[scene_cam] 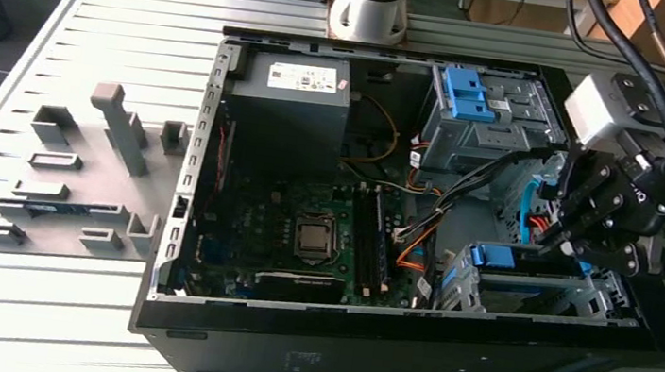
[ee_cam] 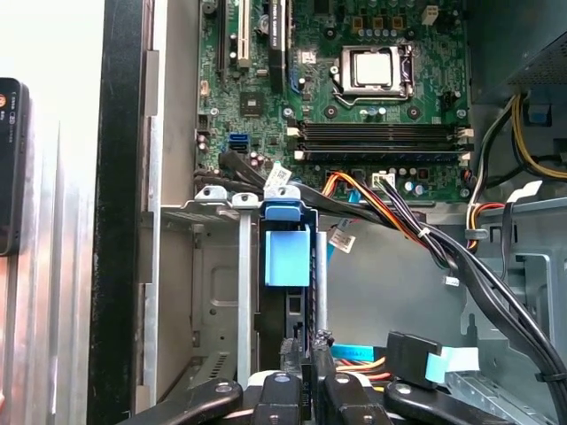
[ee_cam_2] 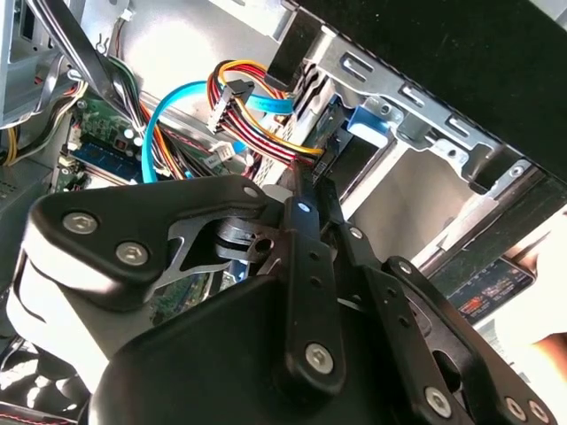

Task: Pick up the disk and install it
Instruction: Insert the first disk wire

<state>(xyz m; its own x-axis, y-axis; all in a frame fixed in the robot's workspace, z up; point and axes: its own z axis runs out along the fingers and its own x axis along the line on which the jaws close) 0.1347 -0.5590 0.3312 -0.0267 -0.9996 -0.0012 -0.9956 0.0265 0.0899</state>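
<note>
End effector [scene_cam: 595, 239] closed, fingers together, just over disk [scene_cam: 512, 259]; disk seated edge-on in lower drive cage [scene_cam: 548, 293] of open computer case [scene_cam: 415, 339], apparently fully inserted.

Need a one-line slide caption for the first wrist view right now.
Gripper poised at the blue-framed disk standing edge-on in the metal drive bay, with the motherboard beyond.
</note>
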